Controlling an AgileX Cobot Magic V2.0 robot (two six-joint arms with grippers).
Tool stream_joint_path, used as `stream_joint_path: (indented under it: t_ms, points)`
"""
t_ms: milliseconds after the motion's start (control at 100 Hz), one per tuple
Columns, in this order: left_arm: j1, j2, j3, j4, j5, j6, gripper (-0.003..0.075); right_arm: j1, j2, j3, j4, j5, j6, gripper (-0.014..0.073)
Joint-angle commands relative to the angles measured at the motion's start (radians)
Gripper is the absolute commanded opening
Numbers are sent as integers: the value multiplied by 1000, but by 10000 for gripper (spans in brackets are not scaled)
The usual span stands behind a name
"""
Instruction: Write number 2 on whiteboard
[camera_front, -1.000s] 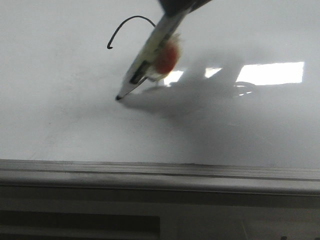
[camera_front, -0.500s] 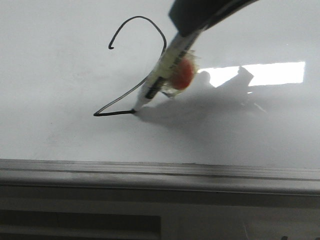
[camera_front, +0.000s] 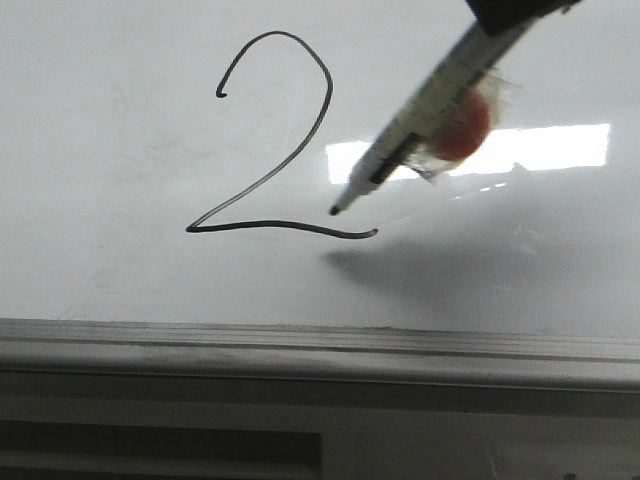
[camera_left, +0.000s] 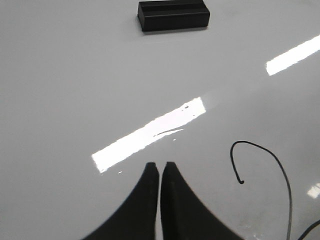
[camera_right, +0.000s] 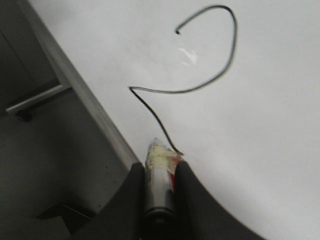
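1. Glossy white-grey whiteboard (camera_front: 120, 270), grey metal rail at its near edge, bears a thin black hand-drawn number 2 (camera_front: 270, 140).
2. Right gripper (camera_right: 160, 192) pinches a white black-tipped marker (camera_front: 420, 125), tip just right of the stroke.
3. Left gripper (camera_left: 160, 172) closed, empty, left of the figure.
4. Marker print unreadable.

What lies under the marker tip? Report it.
Bare whiteboard and the marker's shadow; the tip hangs just above the end of the number 2. The right pincer hides nothing there.

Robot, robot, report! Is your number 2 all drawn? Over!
Right gripper shut on marker, tip lifted. Left gripper shut, empty. Number 2 complete on whiteboard. Nothing in the way.
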Motion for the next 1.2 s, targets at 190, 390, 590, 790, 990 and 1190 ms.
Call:
stream_joint_path:
  t_ms: [190,390,590,790,990,1190]
  points:
    - [-279,165,-37,71,-72,-9,365,90,106,-96,-54,-138,1,-71]
    - [-426,341,-44,268,-77,-9,377,126,190,-162,-54,-170,1,-71]
    - [-376,460,-80,208,-80,-9,377,160,205,-183,-32,-136,1,-71]
    - [-314,484,-83,184,-85,-9,363,179,205,-183,-30,-151,1,-71]
    - [-331,486,-83,184,-51,-9,36,179,205,-183,-30,-163,1,-71]
    - [-331,486,-83,182,-51,-9,-19,179,205,-183,-30,-177,1,-70]
